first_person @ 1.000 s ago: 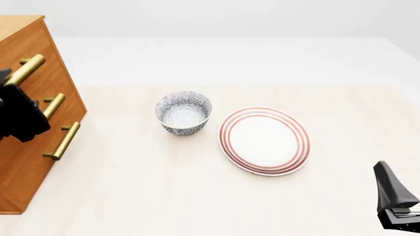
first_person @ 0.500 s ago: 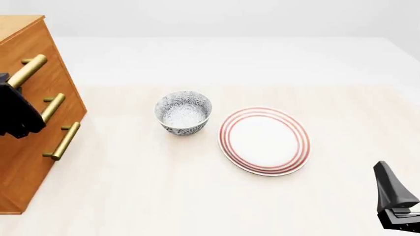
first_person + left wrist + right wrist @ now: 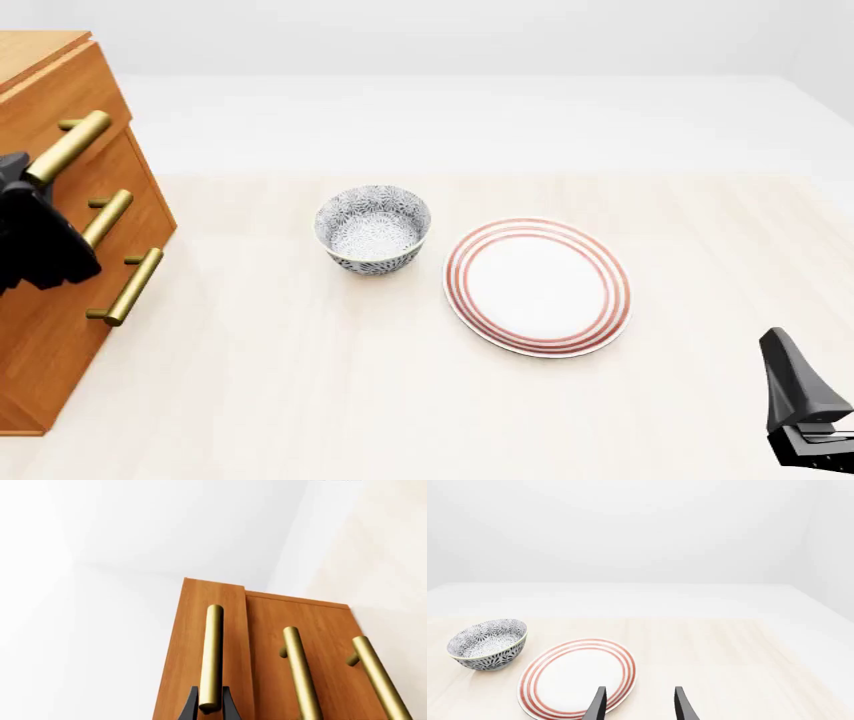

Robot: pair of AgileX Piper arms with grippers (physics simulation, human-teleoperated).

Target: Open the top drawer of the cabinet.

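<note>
Pale wood table (image 3: 400, 400) is carrying everything under a white backdrop. At far left the cabinet (image 3: 54, 330) is standing upright, and its top drawer (image 3: 47, 100) is now sticking out slightly past the two lower fronts, where half a second ago it was sitting flush; the pull is starting, with most of the travel remaining. The left hand (image 3: 208, 711) is clenching the handle (image 3: 212, 655) near one end. That brass bar's long axis is running across the drawer front, which is facing the bowl (image 3: 374, 228). Next comes the plate (image 3: 538, 286). At far right, the right hand (image 3: 638, 705) is hanging released, fingers apart.
</note>
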